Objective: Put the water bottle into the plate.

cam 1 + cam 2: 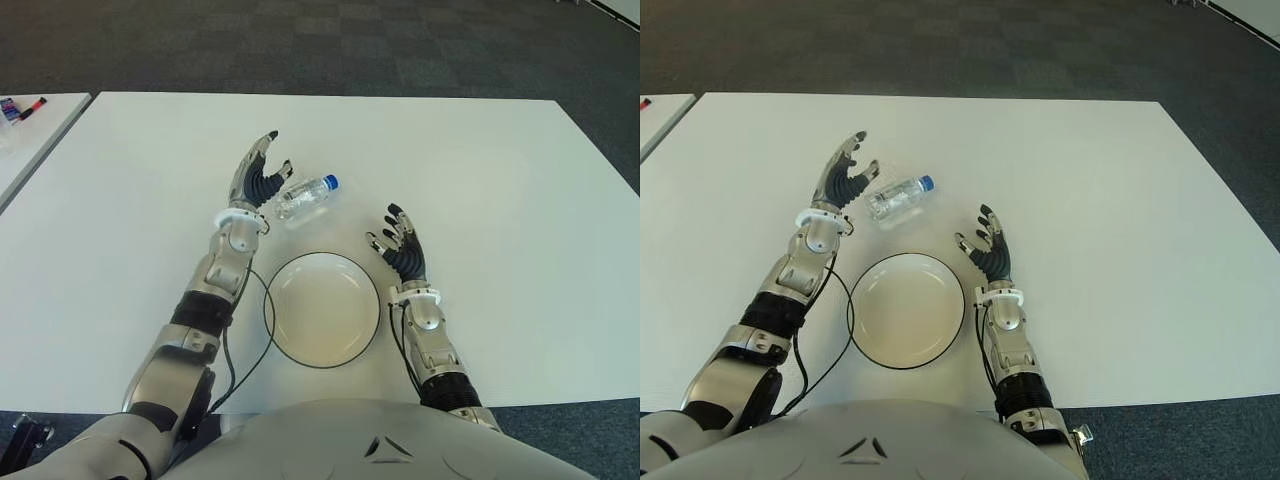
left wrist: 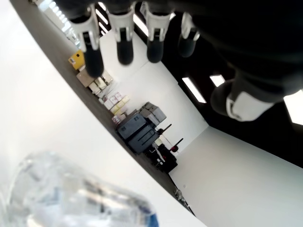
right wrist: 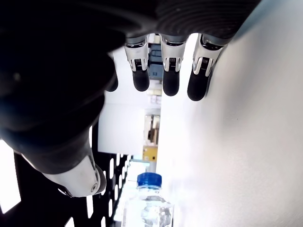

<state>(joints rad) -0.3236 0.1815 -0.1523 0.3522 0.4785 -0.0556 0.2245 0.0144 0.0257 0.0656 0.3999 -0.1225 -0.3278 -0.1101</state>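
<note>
White table (image 1: 520, 200) under us, dark carpet beyond. Our left hand (image 1: 258, 178) is spread, gripping nothing, just beside the water bottle (image 1: 305, 196) lying flat by its fingertips. Right hand (image 1: 402, 246) is also spread and empty, near the plate (image 1: 355, 345), which holds nothing. We should wrap the bottle mid-body, fingers fully round it before lifting.

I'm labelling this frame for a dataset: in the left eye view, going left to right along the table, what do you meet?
Left hand → water bottle → right hand. The plate lies nearer, below the bottle, so its place overlaps.
</note>
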